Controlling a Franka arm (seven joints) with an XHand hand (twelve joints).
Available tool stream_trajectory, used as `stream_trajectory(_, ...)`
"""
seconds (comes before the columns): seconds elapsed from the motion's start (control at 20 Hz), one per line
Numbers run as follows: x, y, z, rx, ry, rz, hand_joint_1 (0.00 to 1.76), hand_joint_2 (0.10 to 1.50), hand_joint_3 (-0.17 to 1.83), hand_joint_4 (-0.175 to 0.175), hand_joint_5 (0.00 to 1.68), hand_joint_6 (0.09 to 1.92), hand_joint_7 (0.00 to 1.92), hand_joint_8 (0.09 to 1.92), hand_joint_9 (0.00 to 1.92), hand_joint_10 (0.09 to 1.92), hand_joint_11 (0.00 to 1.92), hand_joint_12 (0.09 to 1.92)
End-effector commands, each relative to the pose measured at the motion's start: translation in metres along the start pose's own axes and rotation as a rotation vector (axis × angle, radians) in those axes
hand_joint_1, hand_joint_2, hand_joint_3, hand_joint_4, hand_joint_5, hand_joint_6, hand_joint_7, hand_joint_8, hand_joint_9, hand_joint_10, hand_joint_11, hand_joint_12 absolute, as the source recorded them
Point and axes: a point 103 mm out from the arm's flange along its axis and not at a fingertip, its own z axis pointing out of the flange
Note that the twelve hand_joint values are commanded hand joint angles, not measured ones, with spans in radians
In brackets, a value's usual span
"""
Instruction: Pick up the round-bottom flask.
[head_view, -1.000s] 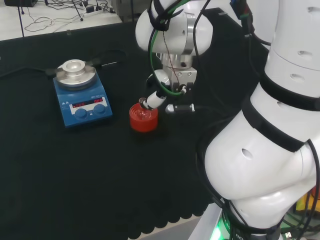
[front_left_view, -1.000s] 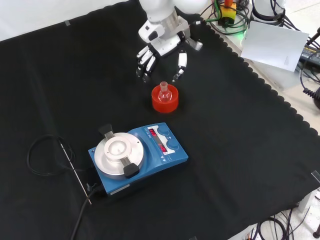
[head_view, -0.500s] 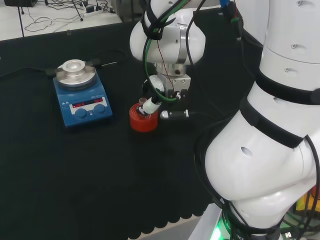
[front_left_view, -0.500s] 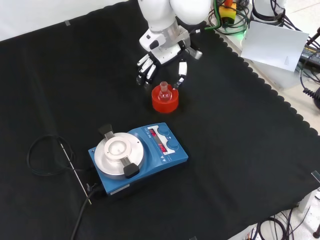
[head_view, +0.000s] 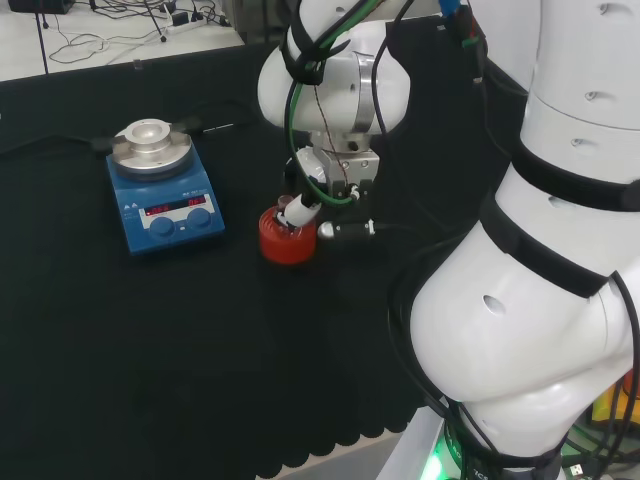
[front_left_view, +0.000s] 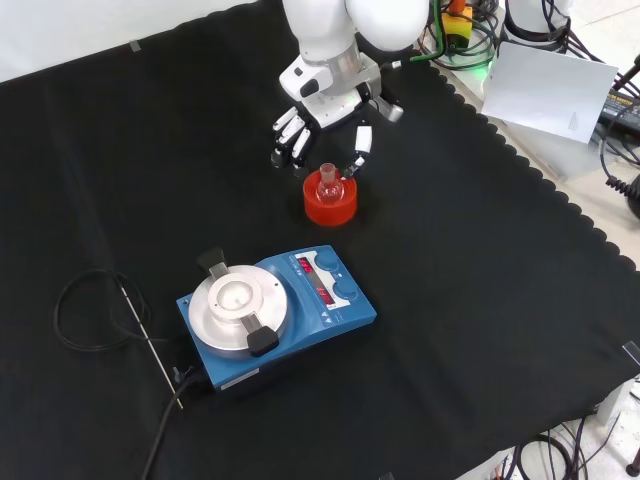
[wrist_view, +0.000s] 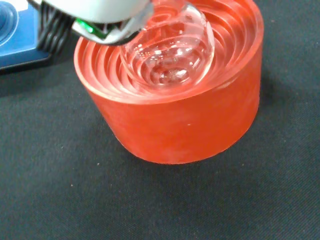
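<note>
**A:** One big black cloth-covered tabletop (front_left_view: 480, 330) carries everything. What stands on it, largest first?

**B:** After the white robot arm (head_view: 520, 330), the blue magnetic stirrer with a round silver plate (front_left_view: 270, 310), then the red ribbed ring stand (front_left_view: 330, 203), then the small clear glass round-bottom flask (front_left_view: 329, 184) sitting upright in that stand's stepped hollow. The wrist view has the bulb (wrist_view: 172, 55) resting in the red rings.

**A:** And the black and white hand (front_left_view: 320, 120)?

**B:** It hangs just above and behind the stand in the front view. Its fingers (front_left_view: 285, 135) are spread to one side of the flask neck and its thumb (front_left_view: 360, 150) reaches down on the other side, so the neck stands between them. The fingers look straight rather than curled; I judge the hand unclenched, grasping nothing.

**A:** So how far along?

**B:** The approach looks nearly done. Closing on the neck and the lift are left; the flask is not yet raised.

**A:** Room to move?

**B:** Plenty. The stirrer sits near the stand but apart from it, nearer the camera in the front view. The cloth's scalloped edge (front_left_view: 560, 190) is well off, and the space above the stand is open for a straight lift.
</note>
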Motion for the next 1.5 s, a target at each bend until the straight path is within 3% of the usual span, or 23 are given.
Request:
stream_trajectory(0.05, 0.002, 0.002, 0.001, 0.001, -0.001, -0.013, 0.94, 0.58, 0.68, -0.051, 0.72, 0.74, 0.24, 0.66, 0.48, 0.67, 0.23, 1.38)
stream_trajectory(0.85, 0.006, 0.003, -0.004, -0.012, -0.04, -0.017, 0.95, 0.62, 0.69, -0.065, 0.96, 0.81, 0.29, 0.68, 0.54, 0.66, 0.31, 1.35)
stream_trajectory(0.95, 0.008, 0.003, -0.005, -0.021, -0.056, -0.011, 1.01, 0.79, 0.49, 0.091, 1.04, 0.87, 0.3, 0.69, 0.56, 0.65, 0.34, 1.34)
stream_trajectory(1.05, 0.01, 0.002, -0.007, -0.023, -0.067, -0.004, 1.04, 0.87, 0.38, 0.155, 1.07, 0.88, 0.32, 0.69, 0.59, 0.64, 0.37, 1.33)
stream_trajectory(1.15, 0.009, 0.001, -0.009, -0.024, -0.072, 0.004, 1.06, 0.85, 0.43, 0.168, 1.09, 0.9, 0.34, 0.68, 0.62, 0.62, 0.4, 1.31)
stream_trajectory(1.5, 0.004, 0.001, -0.026, -0.021, -0.047, 0.031, 1.09, 0.73, 0.67, 0.122, 1.11, 0.97, 0.37, 0.68, 0.65, 0.59, 0.44, 1.3)
